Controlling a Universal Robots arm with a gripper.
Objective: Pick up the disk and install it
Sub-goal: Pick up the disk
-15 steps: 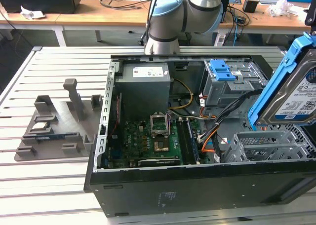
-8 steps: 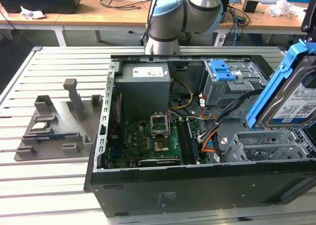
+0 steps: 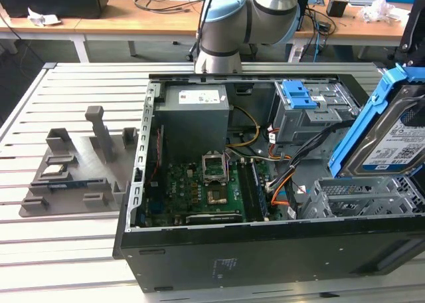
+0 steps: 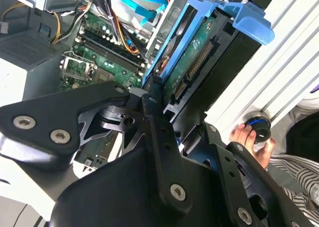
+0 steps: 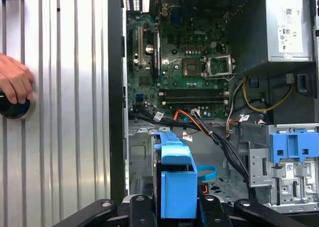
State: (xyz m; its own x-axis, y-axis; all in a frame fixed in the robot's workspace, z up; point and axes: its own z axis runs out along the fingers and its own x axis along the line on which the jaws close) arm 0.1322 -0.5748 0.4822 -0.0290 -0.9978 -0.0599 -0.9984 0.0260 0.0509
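Note:
The disk (image 3: pixel 392 143), a silver hard drive with a white-and-blue label in a blue plastic carrier, hangs tilted on edge at the exterior view's right. It is above the open computer case (image 3: pixel 265 250), over an empty grey drive bay (image 3: pixel 362 197). My gripper (image 5: pixel 175 209) is shut on the disk (image 5: pixel 174 179), with a black finger (image 5: pixel 142 209) on either side of the blue carrier. In the second wrist view the disk (image 4: pixel 194 62) shows its green circuit board, clamped by the gripper (image 4: pixel 174 112).
Inside the case are the motherboard (image 3: pixel 199 183), the power supply (image 3: pixel 196 110), a grey cage with a blue latch (image 3: pixel 299 97) and loose cables (image 3: pixel 285 163). A grey fixture (image 3: pixel 73 170) lies on the slatted table. A person's hand (image 5: pixel 15 82) rests on a black knob beside the case.

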